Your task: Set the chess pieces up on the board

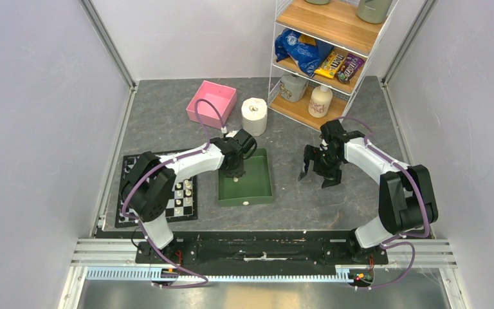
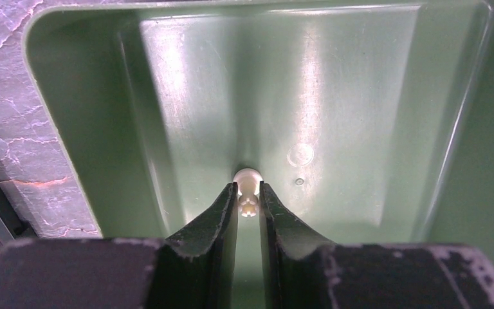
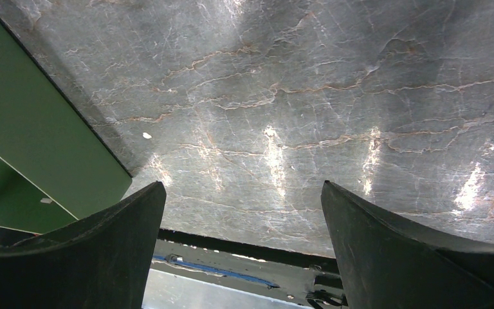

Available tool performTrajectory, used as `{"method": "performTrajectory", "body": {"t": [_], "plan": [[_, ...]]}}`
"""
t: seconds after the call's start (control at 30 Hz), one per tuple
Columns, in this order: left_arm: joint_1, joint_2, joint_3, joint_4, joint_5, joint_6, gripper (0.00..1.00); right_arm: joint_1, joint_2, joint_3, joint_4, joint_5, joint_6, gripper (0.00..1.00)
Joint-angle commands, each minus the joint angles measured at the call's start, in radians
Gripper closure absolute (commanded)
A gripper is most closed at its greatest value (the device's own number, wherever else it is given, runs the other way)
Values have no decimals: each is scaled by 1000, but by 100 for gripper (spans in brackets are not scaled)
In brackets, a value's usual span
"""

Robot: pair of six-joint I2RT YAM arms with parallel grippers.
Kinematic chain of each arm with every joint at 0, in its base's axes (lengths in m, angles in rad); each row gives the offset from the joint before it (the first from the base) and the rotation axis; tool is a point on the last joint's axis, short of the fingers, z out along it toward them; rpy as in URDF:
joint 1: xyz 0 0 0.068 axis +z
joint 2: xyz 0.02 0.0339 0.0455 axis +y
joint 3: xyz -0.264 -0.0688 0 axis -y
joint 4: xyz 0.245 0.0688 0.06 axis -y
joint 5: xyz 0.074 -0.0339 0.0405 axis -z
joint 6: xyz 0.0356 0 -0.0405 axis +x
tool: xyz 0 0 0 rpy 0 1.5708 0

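My left claw (image 2: 249, 193) is down inside the green tray (image 2: 373, 96), a little left of its middle, with both fingers pinched narrow on one cream chess piece (image 2: 249, 177). The pads touch it on either side and its rounded head pokes out past my fingertips. I cannot tell whether the piece rests on the tray floor or hangs just above it.

From the top camera, no second loose piece (image 1: 246, 202) shows in the same tray. The board (image 1: 126, 165) sits on the table (image 1: 360, 212) to the left of the tray, close beside it, partly under my left arm. A small cluster of cream pieces (image 1: 183, 194) stands on its right-hand squares.

My right claw (image 3: 242, 187) is spread wide and holds nothing. It hangs over bare grey tabletop to the right of the tray, with the tray's green side showing at the left of its wrist view.

Behind the tray stand a pink box (image 1: 212, 100) and a white paper roll (image 1: 255, 114), and a shelf rack (image 1: 321, 61) is at the back right
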Motion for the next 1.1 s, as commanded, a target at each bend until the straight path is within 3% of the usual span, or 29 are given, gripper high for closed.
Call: {"method": "performTrajectory", "body": {"t": [0.0,0.27,0.6,1.07], "plan": [[4,-7,-8,24,-1,17,78,-4,5,17,-5,-8,-15,1],[4,-76,-7,25,8,24,98,-3,7,17,-4,-10,-15,1],[13,-239,8,-12,-35,17,98,-3,3,7,6,-12,-9,1],[149,-562,-146,-77,-87,-28,98,-3,-8,10,4,-16,-5,1]]}}
